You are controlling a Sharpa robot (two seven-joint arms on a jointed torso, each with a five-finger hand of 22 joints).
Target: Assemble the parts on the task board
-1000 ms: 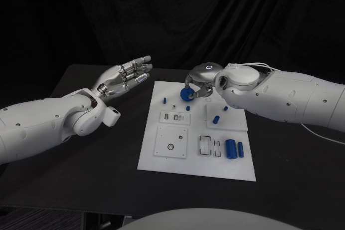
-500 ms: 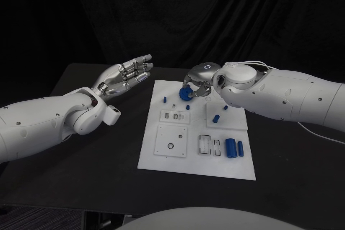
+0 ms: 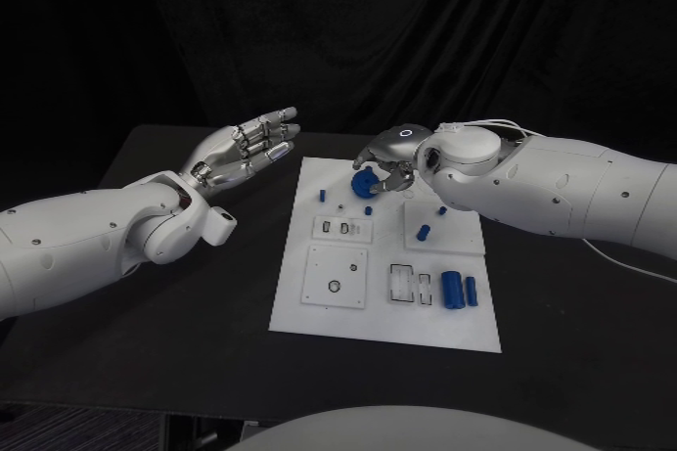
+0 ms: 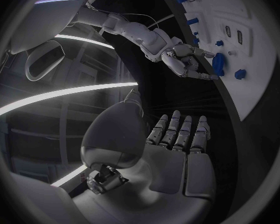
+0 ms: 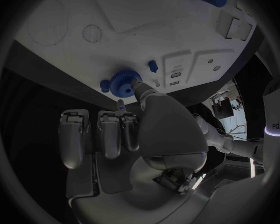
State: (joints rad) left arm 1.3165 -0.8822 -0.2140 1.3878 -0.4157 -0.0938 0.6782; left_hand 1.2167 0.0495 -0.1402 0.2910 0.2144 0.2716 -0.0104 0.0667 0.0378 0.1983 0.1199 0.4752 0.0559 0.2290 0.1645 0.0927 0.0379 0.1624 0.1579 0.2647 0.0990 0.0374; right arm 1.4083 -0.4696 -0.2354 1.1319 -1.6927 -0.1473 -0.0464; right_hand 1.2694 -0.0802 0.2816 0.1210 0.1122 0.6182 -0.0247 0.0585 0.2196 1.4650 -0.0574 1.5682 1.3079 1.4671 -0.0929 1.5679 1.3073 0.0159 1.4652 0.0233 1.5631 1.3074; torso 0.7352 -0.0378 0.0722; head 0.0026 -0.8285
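Gear [image 3: 366,184] in right hand [image 3: 391,167]

Legible text, as I see it from the remote station: in the left wrist view, dark lettering on the robot's body [image 4: 59,5] near the circle's upper rim, appearing upside down and partly cut off, which I cannot read with confidence. In the right wrist view, a fragment of similar lettering on the robot's body [image 5: 274,127] at the circle's rim, too cropped to read. I find no readable marks on the task board [image 3: 381,275].
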